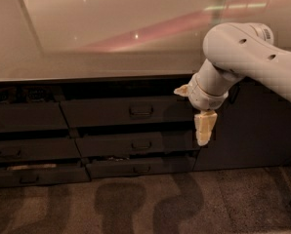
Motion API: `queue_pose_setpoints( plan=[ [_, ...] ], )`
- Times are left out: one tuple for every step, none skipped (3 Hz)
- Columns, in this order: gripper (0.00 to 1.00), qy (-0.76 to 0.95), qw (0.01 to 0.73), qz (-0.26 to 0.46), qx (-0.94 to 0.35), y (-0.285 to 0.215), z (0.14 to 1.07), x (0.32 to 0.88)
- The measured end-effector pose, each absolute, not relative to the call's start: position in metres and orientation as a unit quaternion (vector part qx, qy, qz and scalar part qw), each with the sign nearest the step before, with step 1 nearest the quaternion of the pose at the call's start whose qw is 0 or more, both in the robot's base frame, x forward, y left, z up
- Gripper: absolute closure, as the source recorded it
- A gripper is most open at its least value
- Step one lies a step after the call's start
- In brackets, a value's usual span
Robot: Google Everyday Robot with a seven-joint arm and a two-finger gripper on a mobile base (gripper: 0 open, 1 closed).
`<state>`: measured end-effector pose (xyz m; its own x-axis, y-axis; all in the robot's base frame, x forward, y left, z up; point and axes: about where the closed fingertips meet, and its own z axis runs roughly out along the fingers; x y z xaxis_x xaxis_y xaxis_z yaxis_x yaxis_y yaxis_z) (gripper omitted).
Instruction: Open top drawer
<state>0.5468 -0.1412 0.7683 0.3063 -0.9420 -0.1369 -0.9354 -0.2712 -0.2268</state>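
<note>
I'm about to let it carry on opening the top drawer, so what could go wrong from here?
1. The gripper hangs to the right of the top drawer and about level with its handle, so a straight reach could miss the handle.
2. The middle drawer has a similar loop below the gripper's height; it might grab that instead.
3. The arm sits close to the counter edge and could bump it.
</note>
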Motion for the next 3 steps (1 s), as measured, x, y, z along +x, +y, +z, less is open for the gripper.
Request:
queue_pose_setpoints(
  plan=[
    [0.00,0.572,0.132,-0.064,-0.807,-0.140,0.767,0.551],
    [0.00,0.548,0.122,-0.141,-0.815,-0.144,0.765,0.565],
    [0.00,0.538,0.097,-0.175,-0.819,-0.156,0.758,0.585]
  ],
)
